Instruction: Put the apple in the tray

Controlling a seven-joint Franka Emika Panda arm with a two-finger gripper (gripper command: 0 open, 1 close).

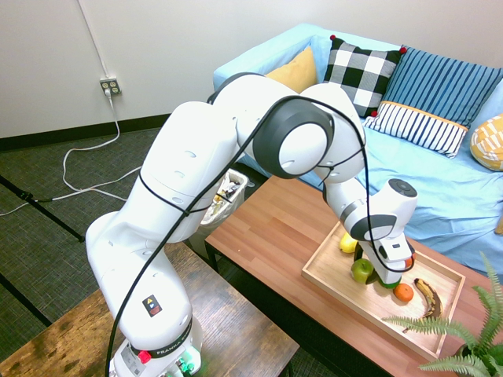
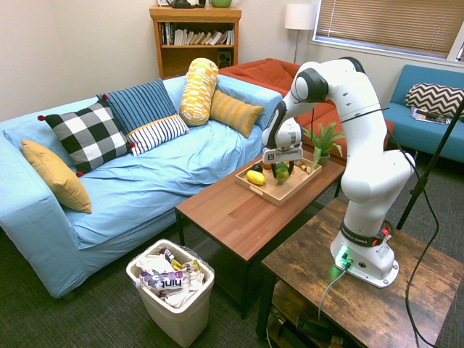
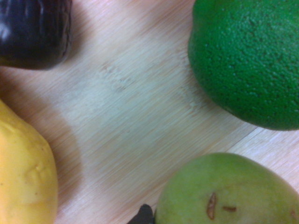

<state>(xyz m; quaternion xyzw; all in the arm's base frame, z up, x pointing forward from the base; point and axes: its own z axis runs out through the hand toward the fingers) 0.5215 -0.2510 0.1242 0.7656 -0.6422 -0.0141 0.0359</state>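
The light-wood tray (image 1: 330,275) (image 2: 293,190) sits on the coffee table's end nearest the plant. The yellow-green apple (image 1: 362,271) (image 2: 281,175) is low inside it, between the fingers of my gripper (image 1: 369,265) (image 2: 281,170), which points straight down and is shut on it. In the wrist view the apple (image 3: 229,191) looms close above the tray floor (image 3: 131,107). A darker green round fruit (image 3: 247,60) (image 1: 389,282) lies right beside it, partly under the hand.
Also in the tray are a yellow fruit (image 1: 348,243) (image 2: 255,177) (image 3: 23,172), an orange (image 1: 403,292) and a dark banana (image 1: 427,297). A potted plant (image 1: 471,338) stands by the tray's end, a white waste bin (image 2: 172,290) by the table, and a blue sofa (image 2: 145,167) behind.
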